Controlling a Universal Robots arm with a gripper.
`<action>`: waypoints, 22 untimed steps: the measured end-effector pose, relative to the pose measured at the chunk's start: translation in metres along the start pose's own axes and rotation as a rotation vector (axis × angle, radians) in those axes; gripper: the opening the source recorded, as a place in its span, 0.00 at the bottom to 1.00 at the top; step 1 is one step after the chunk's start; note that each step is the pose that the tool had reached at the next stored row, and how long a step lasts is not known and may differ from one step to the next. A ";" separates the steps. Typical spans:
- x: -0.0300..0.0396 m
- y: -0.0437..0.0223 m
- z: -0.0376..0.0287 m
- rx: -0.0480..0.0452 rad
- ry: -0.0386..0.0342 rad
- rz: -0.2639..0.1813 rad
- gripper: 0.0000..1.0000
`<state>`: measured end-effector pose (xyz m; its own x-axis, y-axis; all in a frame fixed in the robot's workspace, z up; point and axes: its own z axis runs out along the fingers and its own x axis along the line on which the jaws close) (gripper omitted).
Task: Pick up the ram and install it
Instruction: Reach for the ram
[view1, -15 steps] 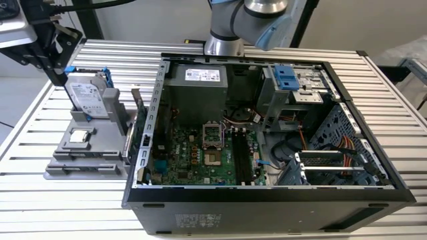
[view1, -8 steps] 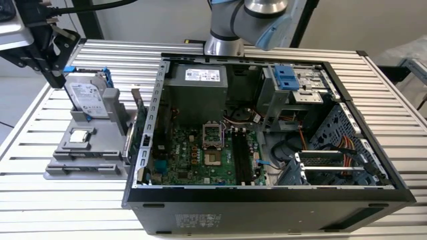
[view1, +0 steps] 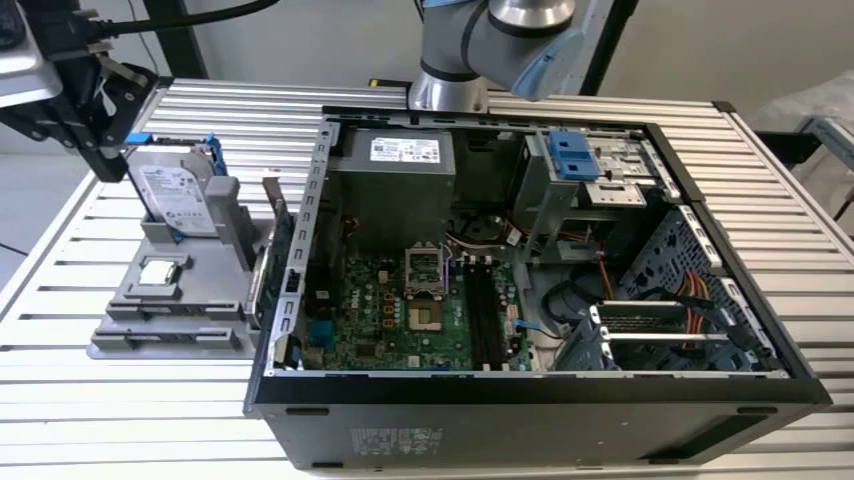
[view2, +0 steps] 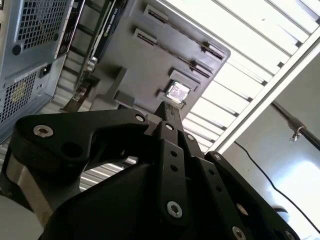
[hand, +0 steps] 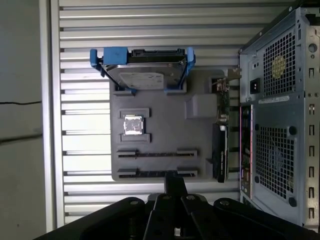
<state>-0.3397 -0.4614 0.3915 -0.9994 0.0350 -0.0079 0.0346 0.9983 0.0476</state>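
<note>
Graphics card (hand: 220, 150): stood on edge at the side of the grey holder (hand: 165, 120), beside the computer case (hand: 280, 125).
Gripper (hand: 175, 183): clenched on nothing, poised over the holder, apart from the graphics card.
Risk: the graphics card may be knocked against the case by an off-line approach.
</note>
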 end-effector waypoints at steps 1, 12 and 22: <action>0.0001 -0.0009 0.0000 0.0001 0.0001 -0.001 0.00; 0.0010 -0.0086 0.0003 0.0003 0.0001 -0.003 0.00; 0.0015 -0.0156 0.0003 0.0009 0.0002 -0.004 0.00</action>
<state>-0.3417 -0.4769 0.3904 -0.9995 0.0313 -0.0079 0.0309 0.9984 0.0467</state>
